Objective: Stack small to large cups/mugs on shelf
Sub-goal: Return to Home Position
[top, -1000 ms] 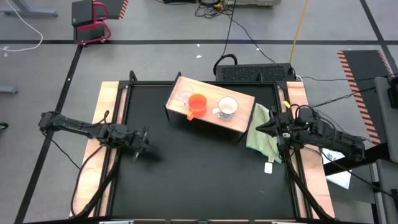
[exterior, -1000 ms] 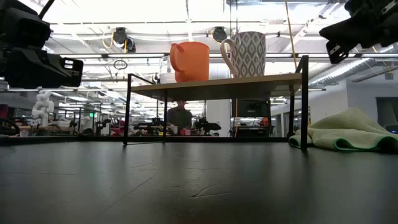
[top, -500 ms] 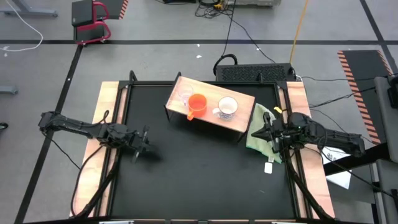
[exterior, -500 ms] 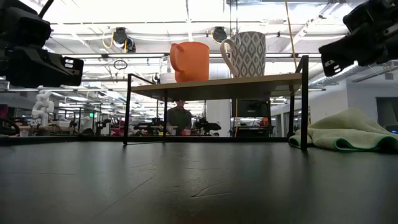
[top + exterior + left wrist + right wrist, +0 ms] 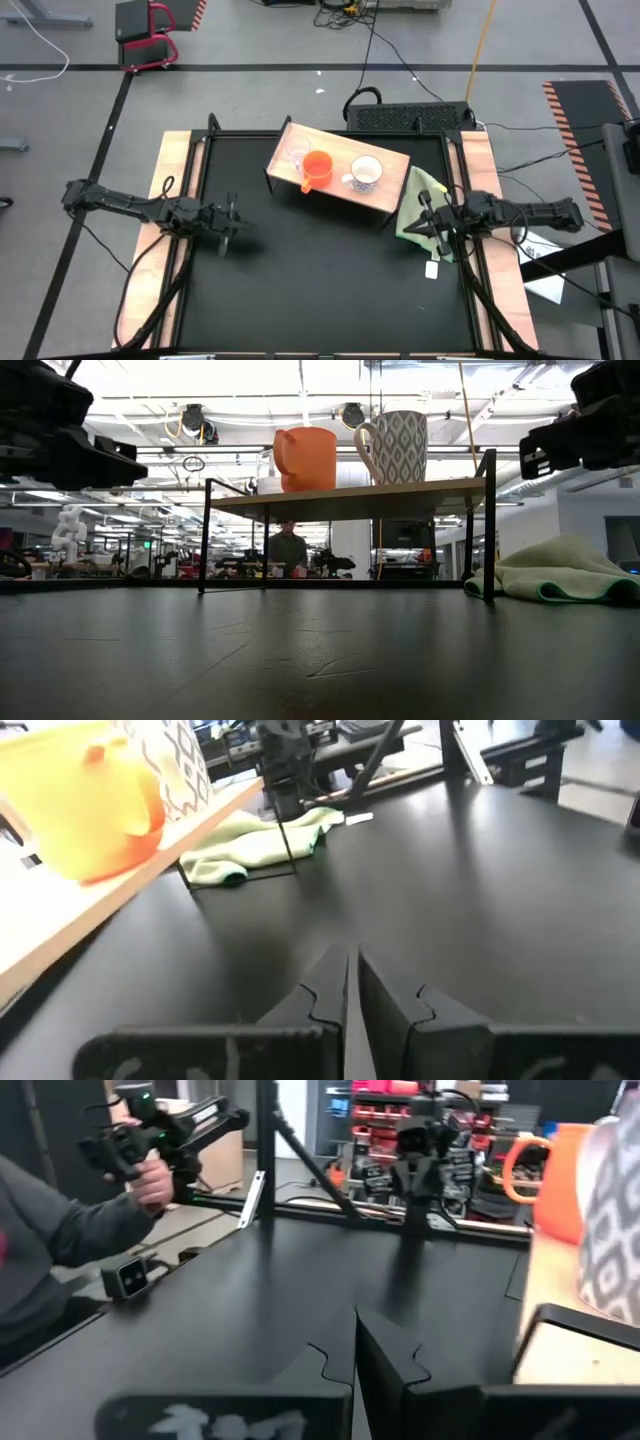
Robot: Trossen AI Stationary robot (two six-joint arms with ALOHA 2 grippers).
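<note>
The shelf [image 5: 385,190] stands at the table's far middle on thin black legs. Three cups stand upright on its board: a small clear cup [image 5: 297,156], an orange-red mug [image 5: 318,167] and a white patterned mug [image 5: 366,174]. In the low view the orange-red mug [image 5: 307,458] and the patterned mug [image 5: 397,448] stand side by side on the shelf [image 5: 345,497]. My left gripper [image 5: 232,218] hovers shut near the table's left edge, clear of everything. My right gripper [image 5: 425,215] hovers shut over a green cloth at the right edge, beside the shelf's right end.
A crumpled green cloth [image 5: 418,205] lies right of the shelf, with a small white tag [image 5: 432,268] nearer the front. Pale wooden strips [image 5: 165,190] line the table's sides. In the right wrist view a person's hand [image 5: 152,1175] holds a device beyond the table.
My right gripper has sunk and swung round over the green cloth, its arm now lying level across the table's right edge. My left gripper has stayed in place but turned its fingers a little toward the far edge. The cups have not moved.
</note>
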